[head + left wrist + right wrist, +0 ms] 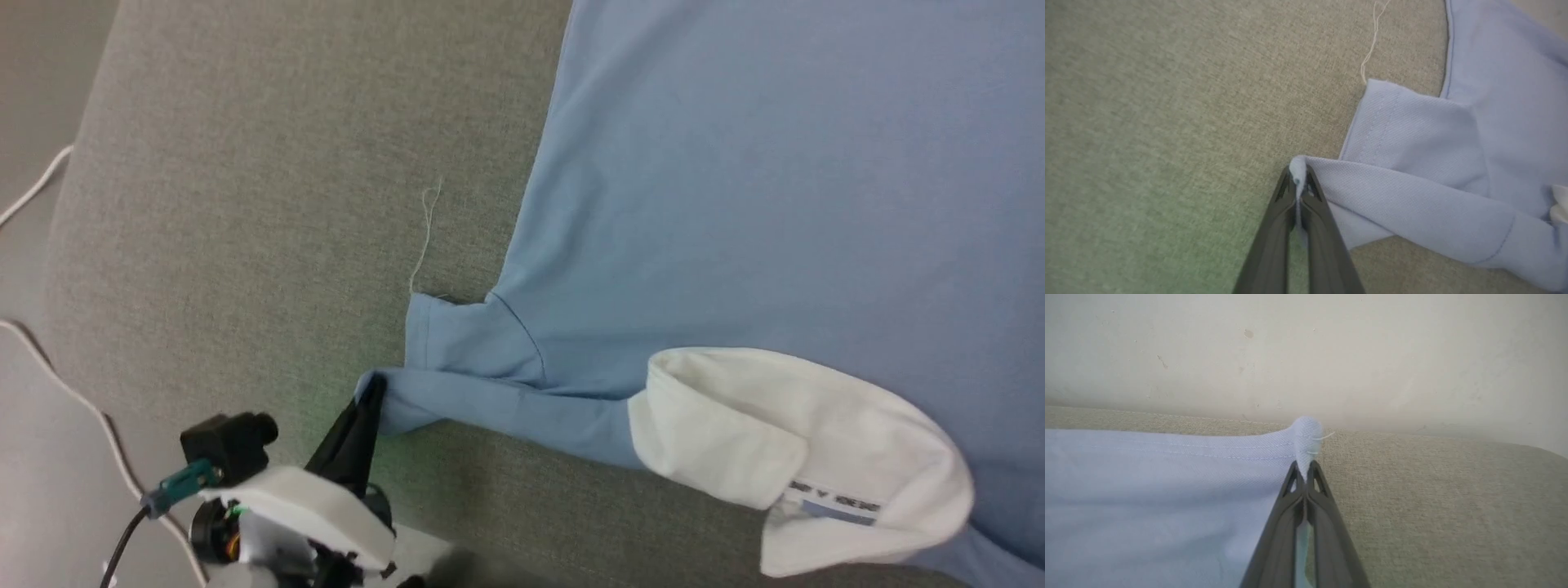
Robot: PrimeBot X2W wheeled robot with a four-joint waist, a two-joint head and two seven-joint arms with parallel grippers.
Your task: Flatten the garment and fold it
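Observation:
The garment (735,188), a light blue polo shirt, lies spread across a grey-beige cushioned surface, its white collar (800,449) at the lower right of the head view. A short sleeve (1412,139) is folded over itself. My left gripper (371,390) is shut on the tip of that sleeve, and cloth pokes out between the fingertips of the left gripper (1299,179). My right gripper (1305,471) is shut on a hemmed corner of the garment (1167,490), a small tuft bulging above the tips.
The grey-beige cushion (269,204) extends to the left of the shirt. A loose white thread (426,237) trails from the sleeve. White cables (49,184) lie on the floor at the left. A pale wall (1306,355) rises just behind the cushion's edge.

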